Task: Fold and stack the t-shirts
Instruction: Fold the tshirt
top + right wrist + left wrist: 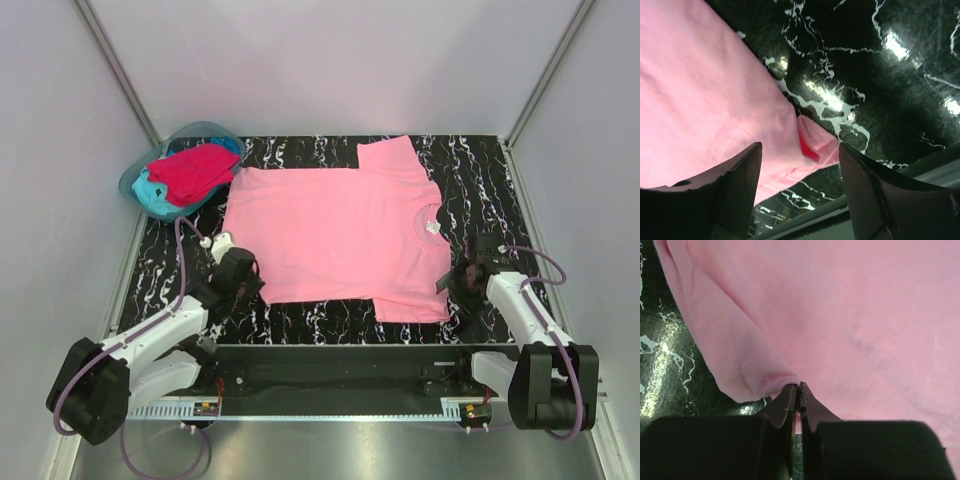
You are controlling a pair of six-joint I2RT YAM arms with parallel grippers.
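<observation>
The light pink t-shirt [340,230] lies spread flat on the black marbled table [480,170], collar to the right and hem to the left. My left gripper [246,274] is at the hem's near corner. In the left wrist view its jaws [797,386] are shut on a puckered fold of the pink cloth [865,315]. My right gripper [456,279] is open beside the near sleeve. In the right wrist view the pink sleeve corner [812,140] lies between its spread fingers [740,172], untouched. The crimson t-shirt [192,170] and the turquoise t-shirt [152,195] lie crumpled at the back left.
The crimson and turquoise shirts sit in a translucent blue-green tub [205,130] at the table's back left corner. Grey walls close in the table on three sides. A metal rail [340,355] with the arm bases runs along the near edge.
</observation>
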